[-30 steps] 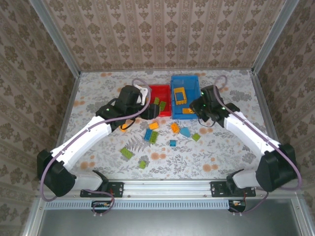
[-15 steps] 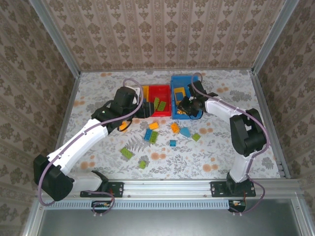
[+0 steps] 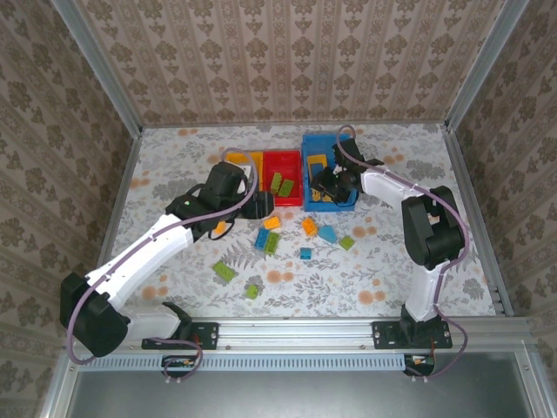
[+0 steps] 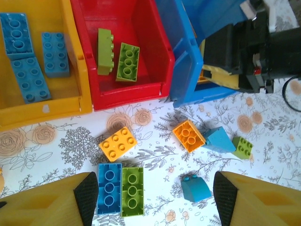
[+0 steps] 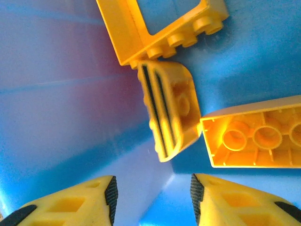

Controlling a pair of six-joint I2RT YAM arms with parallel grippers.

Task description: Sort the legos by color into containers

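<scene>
Right gripper [image 5: 153, 193] newly spread inside blue bin [image 5: 56, 94], orange legos [image 5: 174, 108] apparently loose beneath; left gripper [image 4: 155, 190] spread.

Three bins [image 4: 127, 96] side by side, loose bricks [image 4: 118, 143] before them

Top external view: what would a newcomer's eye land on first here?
A row of three bins far across the table: yellow bin holding blue bricks, red bin green ones, blue bin orange-yellow pieces. Loose bricks scatter just in front, and the right end effector hangs open inside the blue bin.
</scene>
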